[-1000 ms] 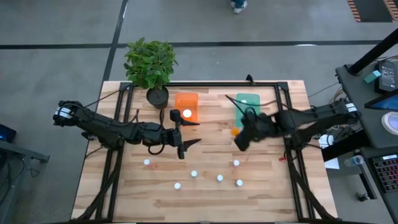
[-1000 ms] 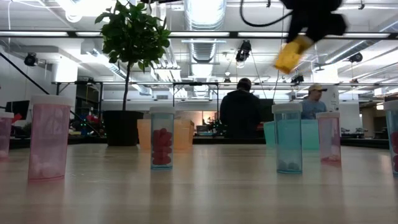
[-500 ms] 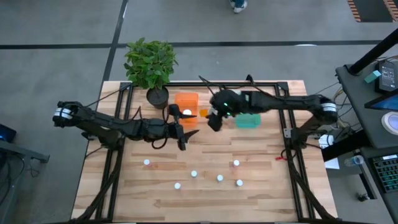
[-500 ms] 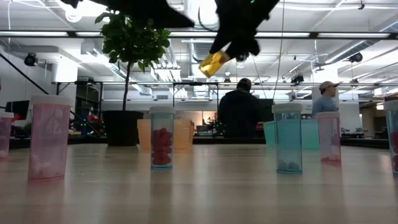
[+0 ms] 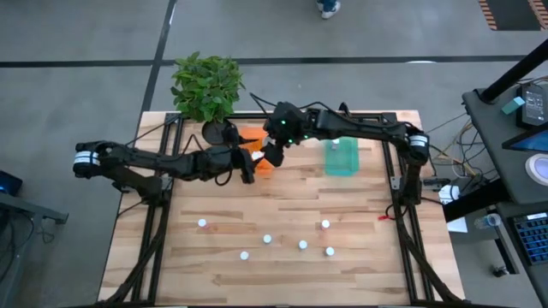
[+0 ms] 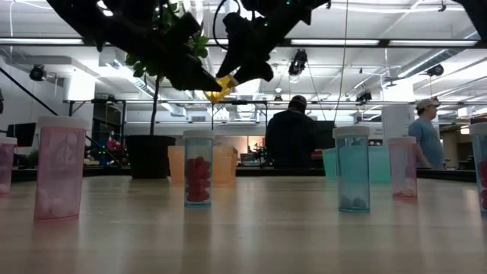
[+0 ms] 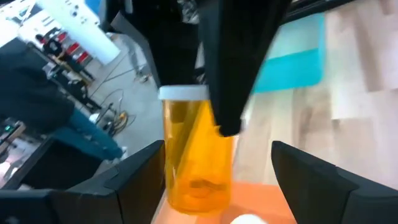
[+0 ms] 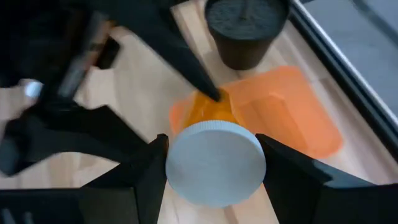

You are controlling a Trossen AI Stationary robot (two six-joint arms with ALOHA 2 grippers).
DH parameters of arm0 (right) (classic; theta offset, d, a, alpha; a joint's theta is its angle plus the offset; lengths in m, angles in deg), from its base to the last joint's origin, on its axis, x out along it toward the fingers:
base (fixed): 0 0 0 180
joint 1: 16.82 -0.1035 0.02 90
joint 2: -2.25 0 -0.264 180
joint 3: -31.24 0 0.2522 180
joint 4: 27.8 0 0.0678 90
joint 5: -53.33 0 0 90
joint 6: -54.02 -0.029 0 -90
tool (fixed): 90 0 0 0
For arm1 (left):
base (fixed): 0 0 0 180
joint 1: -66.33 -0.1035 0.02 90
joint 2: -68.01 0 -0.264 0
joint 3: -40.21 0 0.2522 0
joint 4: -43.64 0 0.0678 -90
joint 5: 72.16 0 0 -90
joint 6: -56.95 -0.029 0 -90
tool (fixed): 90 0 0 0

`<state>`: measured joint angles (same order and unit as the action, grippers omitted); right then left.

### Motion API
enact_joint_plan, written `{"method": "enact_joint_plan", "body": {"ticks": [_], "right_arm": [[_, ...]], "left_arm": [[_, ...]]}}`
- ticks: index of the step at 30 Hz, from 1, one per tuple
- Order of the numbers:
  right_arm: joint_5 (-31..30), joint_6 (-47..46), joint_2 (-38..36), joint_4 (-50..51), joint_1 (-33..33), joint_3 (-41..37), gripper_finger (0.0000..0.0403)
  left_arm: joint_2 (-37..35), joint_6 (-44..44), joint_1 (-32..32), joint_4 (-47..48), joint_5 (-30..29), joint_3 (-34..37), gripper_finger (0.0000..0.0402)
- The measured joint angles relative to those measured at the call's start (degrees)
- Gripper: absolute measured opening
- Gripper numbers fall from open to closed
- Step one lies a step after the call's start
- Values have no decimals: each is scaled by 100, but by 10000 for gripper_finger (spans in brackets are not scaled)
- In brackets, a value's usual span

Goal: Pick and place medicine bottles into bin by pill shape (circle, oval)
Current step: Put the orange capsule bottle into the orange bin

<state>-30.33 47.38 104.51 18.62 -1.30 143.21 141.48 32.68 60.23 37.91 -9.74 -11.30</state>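
My right gripper (image 5: 274,151) is shut on a yellow bottle with a white cap (image 7: 196,155) and holds it in the air over the orange tub (image 5: 253,137). The bottle also shows high in the low view (image 6: 221,86). My left gripper (image 5: 248,164) is open and empty beside the tub's near left; in the left wrist view its fingers (image 7: 127,186) stand on either side of the bottle without touching it. The teal tub (image 5: 342,158) stands to the right. Several small white-capped bottles (image 5: 267,239) stand on their bases on the near half of the table. My right gripper pinches the yellow bottle between its two fingers at the capped end, the white cap (image 8: 214,163) showing between them. One dark finger (image 7: 233,81) lies along the bottle's side. The bottle hangs tilted, lifted clear above the orange tub.
A black pot with a green plant (image 5: 216,130) stands just behind and left of the orange tub. A white cap (image 7: 249,219) shows inside that tub. The table's black frame rails (image 5: 390,162) run along its sides. People stand in the room beyond the table (image 6: 295,141).
My right gripper has carried the yellow bottle from beside the teal tub toward the table's left and far edge, and holds it over the orange tub. My left gripper has moved toward the far edge, up to the orange tub, staying open.
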Motion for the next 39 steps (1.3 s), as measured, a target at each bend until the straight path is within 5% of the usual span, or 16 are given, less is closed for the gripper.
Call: {"method": "enact_joint_plan", "body": {"ticks": [16, 30, 39], "right_arm": [[460, -1, 252, -35, 38, 270, 220], [438, -19, 247, -81, 40, 270, 221], [458, -16, 239, -282, 55, 270, 285]], "left_arm": [[-2, 92, -248, -103, -17, 152, 269], [-2, 35, -254, -90, -13, 152, 172], [-2, 35, -258, -163, -19, 152, 168]]}}
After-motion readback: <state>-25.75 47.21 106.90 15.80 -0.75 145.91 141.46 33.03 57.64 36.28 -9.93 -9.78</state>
